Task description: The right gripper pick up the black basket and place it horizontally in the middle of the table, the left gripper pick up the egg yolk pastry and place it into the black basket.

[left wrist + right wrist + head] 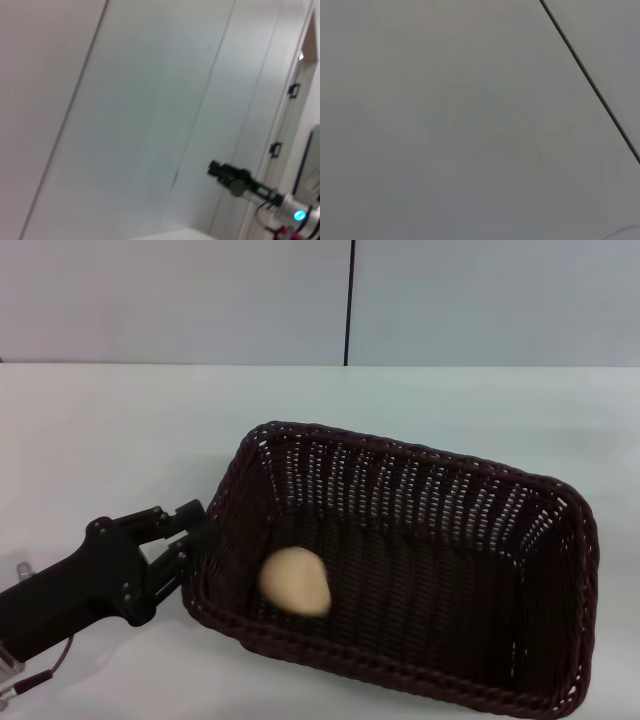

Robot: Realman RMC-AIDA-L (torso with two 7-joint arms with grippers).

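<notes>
White surface [120,430] is seen below a pale grey wall. At the left of the head view the left end effector [188,540] is found, raised over the surface and just beside the short left wall of the basket [560,540]. Its fingers [190,512] are nearly closed and nothing is held between them. Inside the basket, near its left front corner, the pastry [295,581] is lying on the woven floor. The basket is placed across the middle of the surface, a little slanted. The right end effector [216,169] is seen only in the left wrist view, far off and raised; its state cannot be told. The task is judged almost finished. If the left arm is moved carelessly, the rim may be caught and the basket dragged.
</notes>
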